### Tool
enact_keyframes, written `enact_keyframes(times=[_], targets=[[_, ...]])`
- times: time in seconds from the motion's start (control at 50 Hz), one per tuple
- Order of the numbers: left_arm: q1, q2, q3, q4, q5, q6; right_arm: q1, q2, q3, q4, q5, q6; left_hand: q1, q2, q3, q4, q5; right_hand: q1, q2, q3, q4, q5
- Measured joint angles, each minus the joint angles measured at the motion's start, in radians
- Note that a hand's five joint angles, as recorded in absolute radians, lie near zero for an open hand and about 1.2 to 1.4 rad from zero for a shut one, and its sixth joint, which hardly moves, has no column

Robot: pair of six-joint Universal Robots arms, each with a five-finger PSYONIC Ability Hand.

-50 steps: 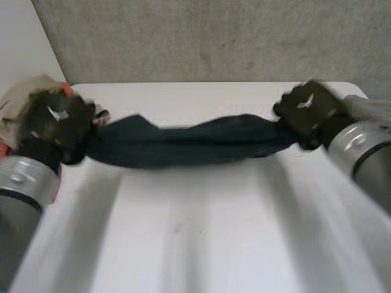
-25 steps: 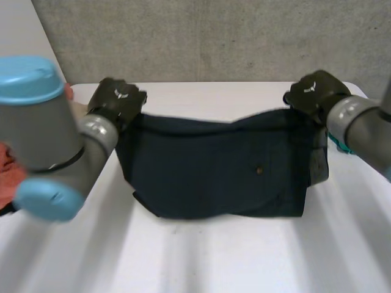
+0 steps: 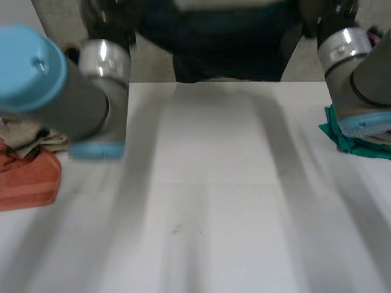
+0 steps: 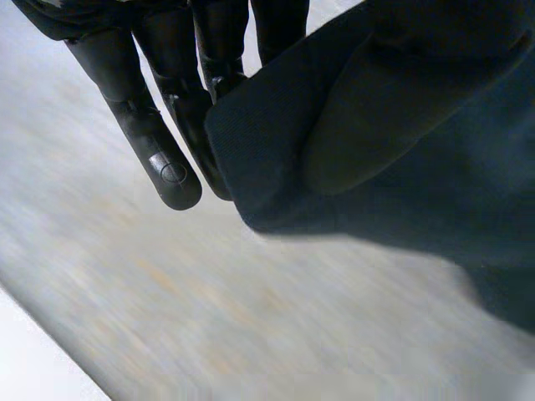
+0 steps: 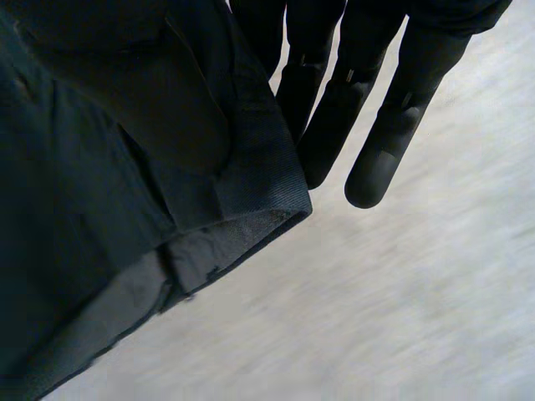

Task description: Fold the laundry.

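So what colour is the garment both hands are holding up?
The garment is dark navy, clearest in the right wrist view.

White table [image 3: 214,201] wide open across the middle, grey concrete wall [image 3: 153,64] standing behind its far edge. Out on the left edge there's an orange-red cloth [image 3: 27,180] lying bunched on the tabletop, and a crumpled beige cloth [image 3: 15,128] sits just beyond it, the two touching. Over on the right edge, well apart from those two, a green cloth [image 3: 342,141] lies in a rumpled heap.
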Motion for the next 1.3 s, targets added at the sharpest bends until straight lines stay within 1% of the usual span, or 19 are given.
enact_keyframes(times=[0.06, 0.12, 0.18, 0.26, 0.38, 0.4, 0.42, 0.44, 0.46, 0.48, 0.5, 0.52, 0.58, 0.66, 0.7, 0.9, 0.98, 1.14, 1.3], targets=[[-0.019, 0.042, -0.170, -0.066, -0.039, -0.005, -0.004, -0.004, 0.014, 0.244, -0.028, 0.002, 0.000, 0.000, 0.000, 0.000, 0.000, 0.000, 0.000, 0.000, 0.000, 0.000], [-0.045, 0.077, -0.322, -0.111, -0.069, -0.014, -0.007, -0.007, 0.040, 0.438, -0.055, -0.009, 0.000, 0.001, 0.001, 0.000, 0.000, 0.000, 0.000, 0.000, 0.000, 0.000], [-0.077, 0.097, -0.433, -0.137, -0.085, -0.031, -0.007, -0.005, 0.070, 0.571, -0.073, -0.032, 0.000, 0.001, 0.001, 0.000, 0.000, 0.000, 0.000, 0.000, 0.001, 0.000], [-0.124, 0.103, -0.521, -0.167, -0.097, -0.067, -0.007, 0.030, 0.106, 0.681, -0.083, -0.084, 0.000, 0.001, 0.001, 0.000, 0.000, 0.000, 0.000, 0.000, 0.001, 0.000], [-0.155, 0.081, -0.533, -0.220, -0.103, -0.132, -0.004, 0.134, 0.102, 0.735, -0.075, -0.150, 0.000, 0.001, 0.001, 0.000, 0.000, 0.000, 0.000, 0.006, 0.001, 0.000], [-0.155, 0.075, -0.527, -0.226, -0.103, -0.140, -0.004, 0.147, 0.097, 0.734, -0.074, -0.151, 0.000, 0.001, 0.001, 0.000, 0.000, 0.000, 0.000, 0.005, 0.001, 0.000], [-0.154, 0.065, -0.513, -0.234, -0.103, -0.150, -0.003, 0.171, 0.085, 0.726, -0.073, -0.145, 0.000, 0.001, 0.001, 0.000, 0.000, -0.060, -0.097, -0.104, -0.099, -0.086], [-0.152, 0.054, -0.499, -0.240, -0.102, -0.157, -0.002, 0.177, 0.082, 0.723, -0.073, -0.142, 0.000, 0.001, 0.001, 0.000, 0.000, -0.084, -0.128, -0.138, -0.131, -0.115], [-0.148, 0.043, -0.485, -0.243, -0.102, -0.162, -0.001, 0.202, 0.068, 0.698, -0.070, -0.116, 0.000, 0.001, 0.001, 0.000, 0.000, -0.292, -0.368, -0.381, -0.394, -0.360], [-0.144, 0.034, -0.471, -0.246, -0.102, -0.165, -0.001, 0.211, 0.063, 0.683, -0.068, -0.101, 0.000, 0.001, 0.001, 0.000, 0.000, -0.400, -0.481, -0.495, -0.510, -0.496], [-0.141, 0.027, -0.463, -0.247, -0.102, -0.167, 0.000, 0.220, 0.058, 0.664, -0.065, -0.082, 0.000, 0.001, 0.001, 0.000, 0.000, -0.444, -0.525, -0.541, -0.557, -0.544], [-0.133, 0.014, -0.445, -0.249, -0.101, -0.170, 0.000, 0.230, 0.053, 0.636, -0.061, -0.054, 0.000, 0.001, 0.001, 0.000, 0.000, -0.597, -0.682, -0.699, -0.715, -0.709], [-0.109, -0.016, -0.404, -0.251, -0.101, -0.172, -0.002, 0.230, 0.063, 0.562, -0.043, 0.015, 0.000, 0.001, 0.001, 0.000, 0.000, -0.686, -0.770, -0.799, -0.822, -0.813], [-0.079, -0.046, -0.358, -0.250, -0.101, -0.172, -0.006, 0.175, 0.121, 0.473, -0.021, 0.096, 0.000, 0.001, 0.001, 0.000, 0.000, -0.700, -0.773, -0.814, -0.845, -0.839], [-0.069, -0.058, -0.339, -0.249, -0.101, -0.173, -0.011, 0.113, 0.175, 0.438, -0.019, 0.125, 0.000, 0.001, 0.001, 0.000, 0.000, -0.700, -0.773, -0.814, -0.845, -0.838], [-0.051, -0.084, -0.279, -0.248, -0.098, -0.183, -0.043, -0.149, 0.467, 0.403, -0.039, 0.177, 0.000, 0.001, 0.001, 0.000, 0.000, -0.700, -0.773, -0.813, -0.842, -0.811], [-0.051, -0.096, -0.257, -0.249, -0.096, -0.185, -0.046, -0.213, 0.604, 0.390, -0.044, 0.234, 0.000, 0.001, 0.001, 0.000, 0.000, -0.700, -0.773, -0.814, -0.844, -0.813], [-0.051, -0.124, -0.217, -0.253, -0.095, -0.183, -0.040, -0.227, 0.771, 0.256, -0.039, 0.382, 0.000, 0.001, 0.001, 0.000, 0.000, -0.700, -0.773, -0.814, -0.842, -0.810], [-0.039, -0.142, -0.186, -0.270, -0.095, -0.184, -0.020, -0.199, 0.844, 0.117, -0.006, 0.431, 0.000, 0.001, 0.001, 0.000, 0.000, -0.650, -0.768, -0.754, -0.772, -0.726]])
